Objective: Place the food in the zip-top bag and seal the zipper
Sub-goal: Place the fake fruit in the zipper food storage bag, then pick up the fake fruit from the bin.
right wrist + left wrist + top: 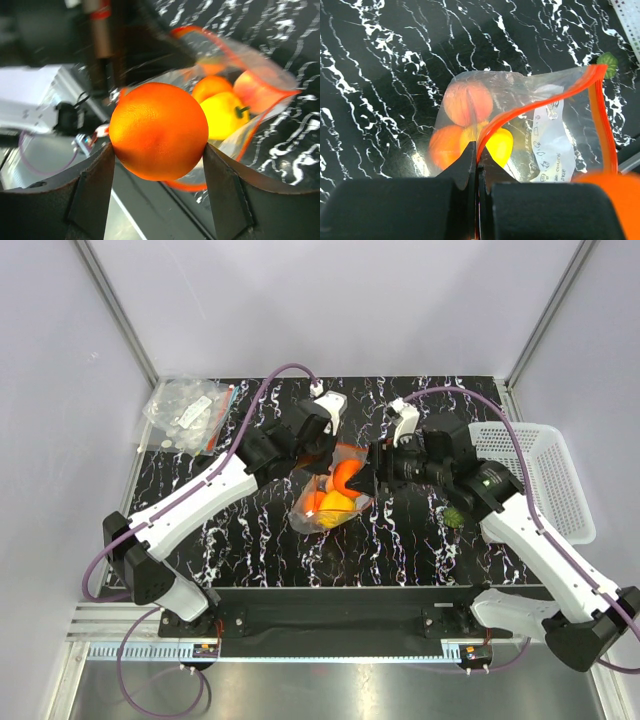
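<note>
Zip-top bag (pixel 322 508) sits mid-worktop (pixel 400 550), closed end toward the near edge, mouth raised on the far side. Inside it, touching each other: orange fruit (pixel 445 147), peach-pink fruit (pixel 468 102), yellow fruit (pixel 499 145). Left pincer (pixel 477 150) is clamped shut on the zipper (pixel 535 104) and holds that strip up off the worktop. The strip runs wavy away from the fingers. Right pincer (pixel 159 150) is closed on a second orange fruit (pixel 159 131), right at the open mouth. Can't tell if it is past the rim. Small green item (pixel 453 515) lies beside the right arm. White mesh basket (pixel 560 480) sits at the right edge. Pile of clear bags (pixel 190 415) is at the far-left corner.
</note>
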`<state>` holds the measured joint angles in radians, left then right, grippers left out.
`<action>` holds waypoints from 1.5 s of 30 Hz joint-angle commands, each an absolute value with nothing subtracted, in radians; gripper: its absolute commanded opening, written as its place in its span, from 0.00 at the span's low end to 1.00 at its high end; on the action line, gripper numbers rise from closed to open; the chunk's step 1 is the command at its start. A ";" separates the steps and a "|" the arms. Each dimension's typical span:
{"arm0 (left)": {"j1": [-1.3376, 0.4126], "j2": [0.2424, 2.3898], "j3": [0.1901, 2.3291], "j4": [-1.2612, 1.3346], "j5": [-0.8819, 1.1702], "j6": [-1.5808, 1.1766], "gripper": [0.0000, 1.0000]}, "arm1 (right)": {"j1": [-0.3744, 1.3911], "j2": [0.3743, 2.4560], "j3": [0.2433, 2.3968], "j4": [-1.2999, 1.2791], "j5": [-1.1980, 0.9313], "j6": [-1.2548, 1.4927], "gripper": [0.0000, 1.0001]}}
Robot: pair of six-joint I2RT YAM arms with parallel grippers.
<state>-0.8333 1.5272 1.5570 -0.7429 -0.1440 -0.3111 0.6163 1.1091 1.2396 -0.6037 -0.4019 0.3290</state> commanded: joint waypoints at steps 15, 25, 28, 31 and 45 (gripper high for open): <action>-0.810 1.506 1.560 -0.657 -0.015 -0.327 0.00 | 0.655 1.117 1.290 -0.584 -0.085 0.359 1.00; -0.804 1.490 1.539 -0.653 -0.006 -0.324 0.00 | 0.337 1.216 1.477 -0.819 0.201 0.377 1.00; -0.805 1.486 1.537 -0.655 -0.005 -0.322 0.00 | 0.183 1.247 1.473 -0.859 0.260 0.414 1.00; -0.805 1.482 1.537 -0.661 -0.005 -0.318 0.00 | 0.011 1.250 1.438 -0.890 0.369 0.512 1.00; -0.805 1.457 1.496 -0.650 -0.005 -0.321 0.00 | -0.244 1.450 1.190 -1.062 0.463 0.959 1.00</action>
